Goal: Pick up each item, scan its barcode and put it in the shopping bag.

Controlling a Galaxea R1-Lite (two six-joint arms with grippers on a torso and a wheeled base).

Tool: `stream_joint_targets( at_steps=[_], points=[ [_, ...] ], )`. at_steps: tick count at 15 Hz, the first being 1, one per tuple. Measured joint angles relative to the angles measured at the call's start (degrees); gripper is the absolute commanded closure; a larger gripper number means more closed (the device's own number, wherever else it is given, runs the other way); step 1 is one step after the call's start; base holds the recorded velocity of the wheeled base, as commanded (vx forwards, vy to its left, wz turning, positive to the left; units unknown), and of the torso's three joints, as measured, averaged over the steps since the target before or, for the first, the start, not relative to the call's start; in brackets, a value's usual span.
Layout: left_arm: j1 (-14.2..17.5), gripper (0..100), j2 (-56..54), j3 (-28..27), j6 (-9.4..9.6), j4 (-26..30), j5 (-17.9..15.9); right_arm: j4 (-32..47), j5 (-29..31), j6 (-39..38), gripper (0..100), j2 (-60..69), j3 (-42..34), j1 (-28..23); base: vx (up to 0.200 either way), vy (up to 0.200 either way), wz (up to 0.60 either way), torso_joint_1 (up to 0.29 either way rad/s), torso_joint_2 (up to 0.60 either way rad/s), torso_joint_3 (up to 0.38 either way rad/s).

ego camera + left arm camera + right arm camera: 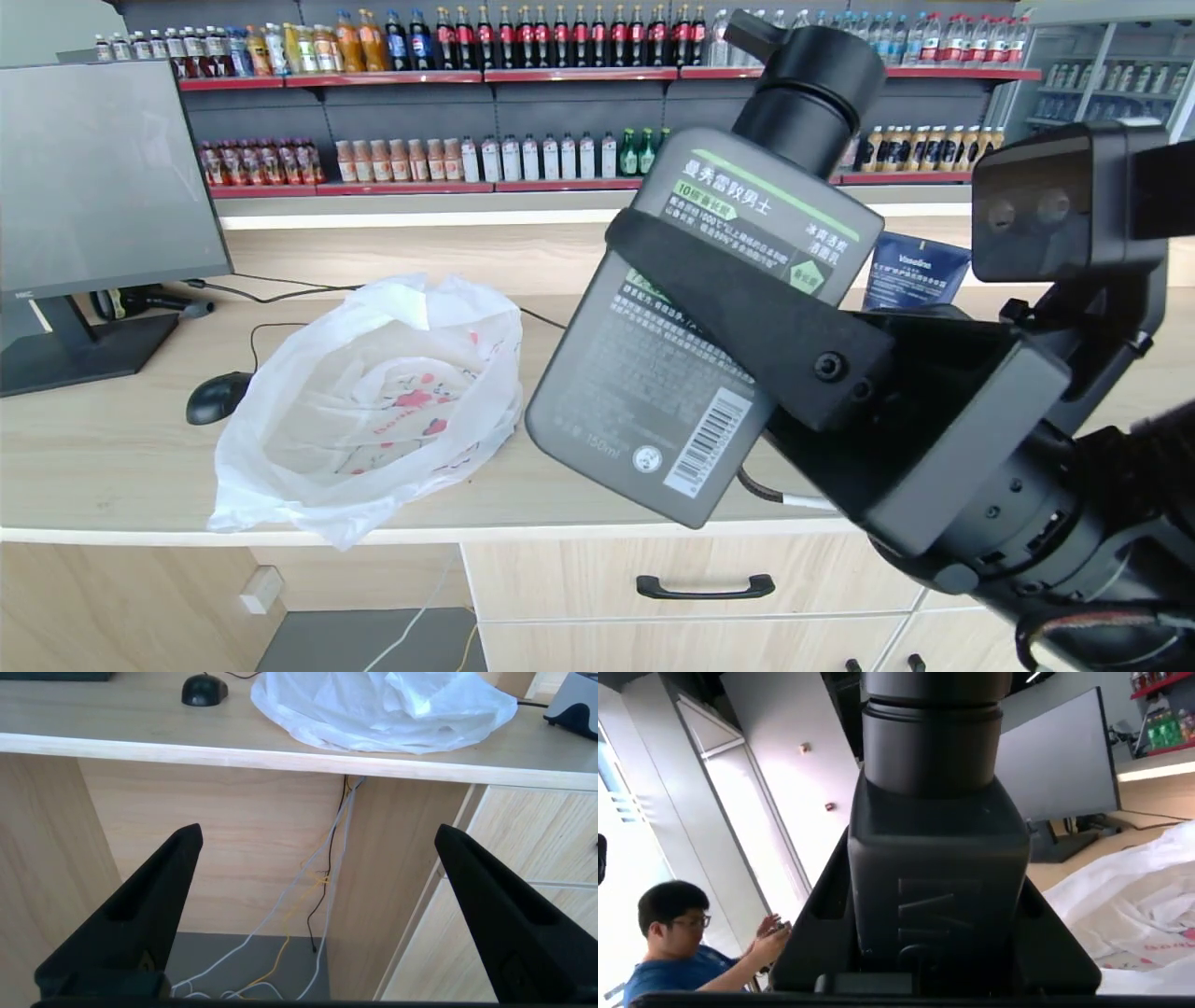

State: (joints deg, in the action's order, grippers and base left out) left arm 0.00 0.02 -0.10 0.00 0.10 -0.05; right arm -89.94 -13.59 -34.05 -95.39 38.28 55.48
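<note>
A dark grey bottle with a black cap is held up close before the head camera, its barcode label facing me. My right gripper is shut on the bottle's middle; from the right wrist the bottle stands between the fingers. The white plastic shopping bag lies open on the wooden counter, left of the bottle. My left gripper is open, low in front of the counter's front edge, under the shopping bag.
A monitor and a black mouse stand at the counter's left. A blue tube stands behind the bottle. Drawers with a black handle are below the counter. Shelves of drinks line the back wall.
</note>
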Motion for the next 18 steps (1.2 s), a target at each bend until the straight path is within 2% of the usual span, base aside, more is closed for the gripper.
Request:
stream_joint_targets(
  at_steps=[5,9,12,16,18],
  points=[
    [0.00,0,0.00,0.00,0.00,0.00,0.00,0.04,-0.17,12.11,100,0.11,-4.30,-2.80,0.000,0.000,0.00,0.000,0.00,0.000],
    [0.00,0,0.00,0.00,0.18,0.00,-0.02,0.02,0.60,22.86,100,0.44,-11.85,-5.71,0.000,0.000,0.00,0.000,0.00,0.000],
    [0.00,0,0.00,0.00,0.16,-0.02,-0.05,0.13,3.12,33.91,100,1.34,-19.96,-14.23,0.000,0.000,0.00,0.000,0.00,0.000],
    [0.00,0,0.00,0.00,0.07,0.00,-0.02,0.04,6.45,36.25,100,2.08,-24.64,-25.44,0.000,0.000,0.00,0.000,0.00,0.000],
    [0.00,0,0.00,0.00,0.00,0.00,-0.05,0.02,6.53,36.05,100,1.99,-24.78,-27.39,0.000,0.000,0.00,0.000,0.00,0.000]
  ],
)
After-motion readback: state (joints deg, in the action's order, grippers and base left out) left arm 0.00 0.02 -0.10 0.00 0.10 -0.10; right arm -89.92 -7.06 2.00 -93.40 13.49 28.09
